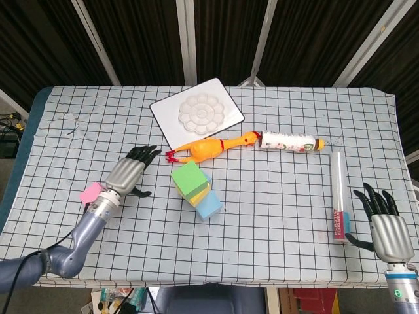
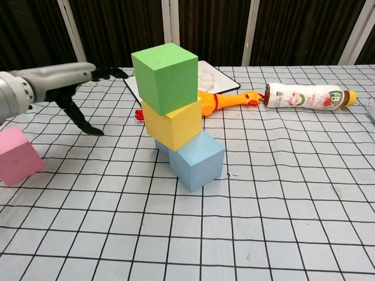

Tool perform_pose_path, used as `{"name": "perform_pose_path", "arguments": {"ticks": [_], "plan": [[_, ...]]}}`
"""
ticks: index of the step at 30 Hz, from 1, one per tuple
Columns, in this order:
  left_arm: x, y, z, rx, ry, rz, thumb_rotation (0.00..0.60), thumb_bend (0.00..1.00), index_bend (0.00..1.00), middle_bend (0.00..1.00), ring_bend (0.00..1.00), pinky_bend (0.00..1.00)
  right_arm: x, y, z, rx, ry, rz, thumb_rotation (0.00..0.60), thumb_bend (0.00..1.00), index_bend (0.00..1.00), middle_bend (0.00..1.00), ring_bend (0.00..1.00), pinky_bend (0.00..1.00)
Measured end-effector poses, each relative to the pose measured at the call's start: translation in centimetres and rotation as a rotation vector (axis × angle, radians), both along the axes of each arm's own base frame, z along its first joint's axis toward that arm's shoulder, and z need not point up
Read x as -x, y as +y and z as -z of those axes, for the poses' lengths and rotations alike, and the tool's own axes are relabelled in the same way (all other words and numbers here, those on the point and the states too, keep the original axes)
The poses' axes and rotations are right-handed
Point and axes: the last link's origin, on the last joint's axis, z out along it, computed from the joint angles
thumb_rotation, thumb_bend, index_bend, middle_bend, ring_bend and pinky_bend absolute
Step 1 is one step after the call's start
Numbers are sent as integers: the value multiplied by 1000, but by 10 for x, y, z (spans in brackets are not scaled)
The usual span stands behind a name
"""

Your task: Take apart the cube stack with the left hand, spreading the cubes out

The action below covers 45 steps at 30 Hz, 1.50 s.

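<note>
My left hand (image 2: 55,82) hangs above the cloth, fingers apart, holding nothing, left of the stack. Green cube (image 2: 164,70) on yellow cube (image 2: 171,126) on blue cube (image 2: 196,160). Pink cube (image 2: 17,156) sits far left, apart.

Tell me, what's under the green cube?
The green cube sits on a yellow cube, which rests on a blue cube on the checked cloth. The faces where the cubes touch are covered.
</note>
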Motion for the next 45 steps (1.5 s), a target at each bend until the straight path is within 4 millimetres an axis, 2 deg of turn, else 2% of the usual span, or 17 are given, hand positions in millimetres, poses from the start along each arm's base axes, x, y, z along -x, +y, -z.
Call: {"name": "perform_pose_path", "arguments": {"ticks": [6,29,34,38,40,43,45], "plan": [[-17,5,25,18,-3,30,600,23,0,0,0,11,-1,0,2,-6,5,-1,600,26,142,30,135,54],[-60,14,77,74,-78,60,600,23,0,0,0,12,1,0,2,-25,5,14,600,26,142,30,135,54],[-71,16,90,90,-74,68,600,38,0,20,13,41,1,-1,3,-23,5,20,600,25,142,30,135,54],[-80,14,101,99,-68,85,600,113,17,143,173,191,1,-1,3,-20,6,24,600,26,142,30,135,54],[-85,12,106,98,-67,97,600,205,60,247,321,322,2,-1,3,-20,6,24,600,26,142,30,135,54],[-90,10,110,83,-66,121,600,320,113,353,491,498,1,-1,3,-21,4,21,600,27,142,30,135,54],[-92,9,110,60,-62,140,600,355,131,388,557,574,1,-1,3,-22,3,19,600,26,142,30,135,54]]}}
